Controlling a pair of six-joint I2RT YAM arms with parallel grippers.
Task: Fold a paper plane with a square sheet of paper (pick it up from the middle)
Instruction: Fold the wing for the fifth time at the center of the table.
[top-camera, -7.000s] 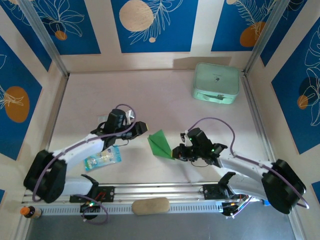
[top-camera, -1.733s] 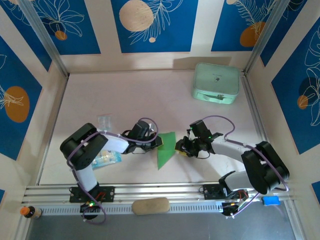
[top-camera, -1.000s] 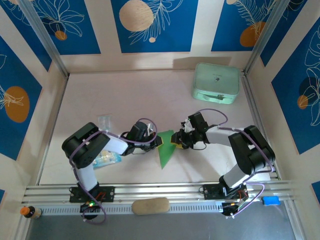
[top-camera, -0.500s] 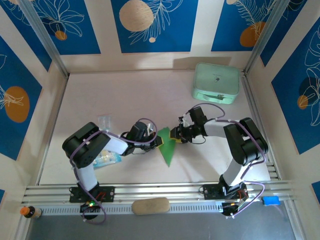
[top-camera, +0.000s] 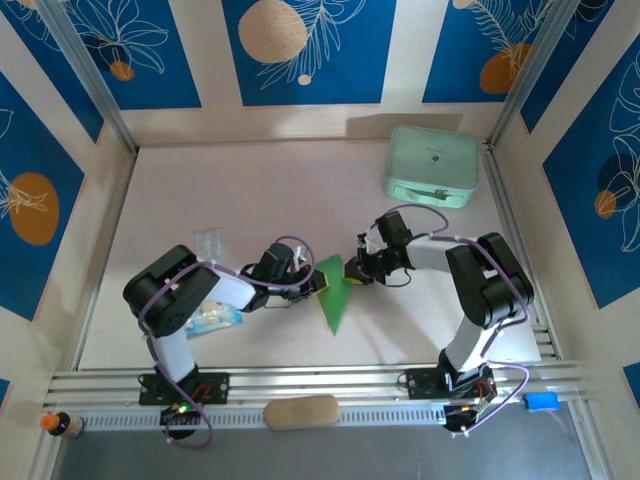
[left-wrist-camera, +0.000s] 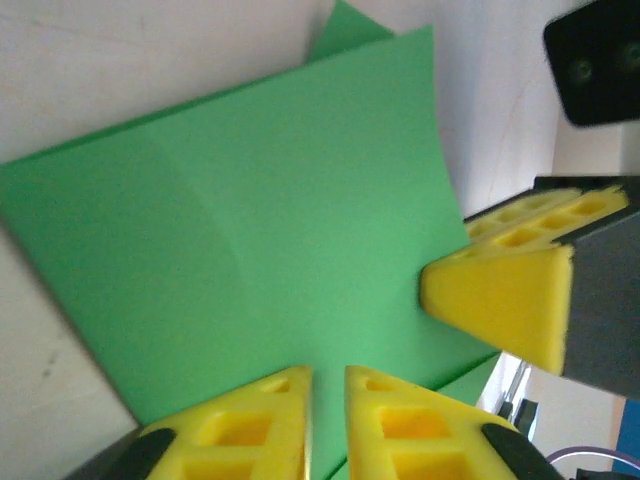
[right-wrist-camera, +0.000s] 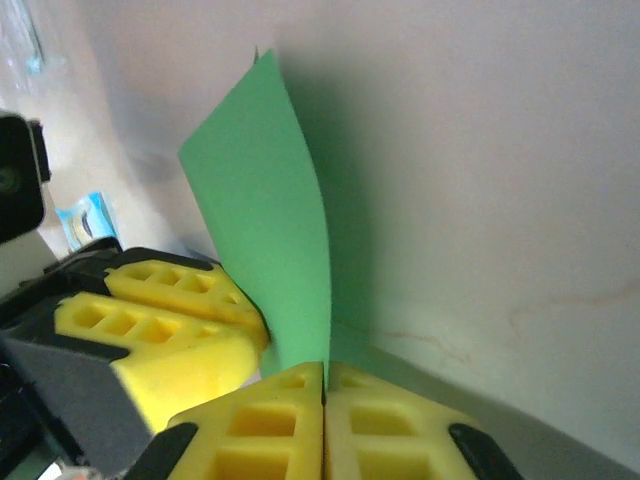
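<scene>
Blue leaf-patterned wall panels (top-camera: 300, 50) enclose a pale table (top-camera: 250, 190) in the top view. A mint case (top-camera: 431, 165) sits in the table's far right corner. The folded green paper (top-camera: 335, 295) lies near the middle of the table, a little toward the near edge, with its pointed end aimed at that edge. The left gripper (top-camera: 320, 284) meets the paper's left edge and the right gripper (top-camera: 350, 270) meets its far right corner, so the two tips stand close together across the paper. A clear packet with blue print (top-camera: 215, 318) lies toward the near left corner, partly under the left arm.

Seen from the left wrist, the paper (left-wrist-camera: 280, 230) spreads flat over the table (left-wrist-camera: 100, 70), with a soft crease running through it. The left gripper (left-wrist-camera: 328, 420) has its yellow fingertips slightly parted, a thin slit between them at the paper's near edge; they are loosened rather than pinching. At the right, the right gripper (left-wrist-camera: 515, 250) presses its tip on the paper's edge.

Through the right wrist camera, the right gripper (right-wrist-camera: 323, 400) is clenched, fingertips tight together, with the paper (right-wrist-camera: 270, 220) running into the seam and rising as a curved flap off the table (right-wrist-camera: 480, 150). The left gripper (right-wrist-camera: 165, 315) sits just beside it at the left, touching the flap's base. The packet (right-wrist-camera: 85, 215) shows beyond it.
</scene>
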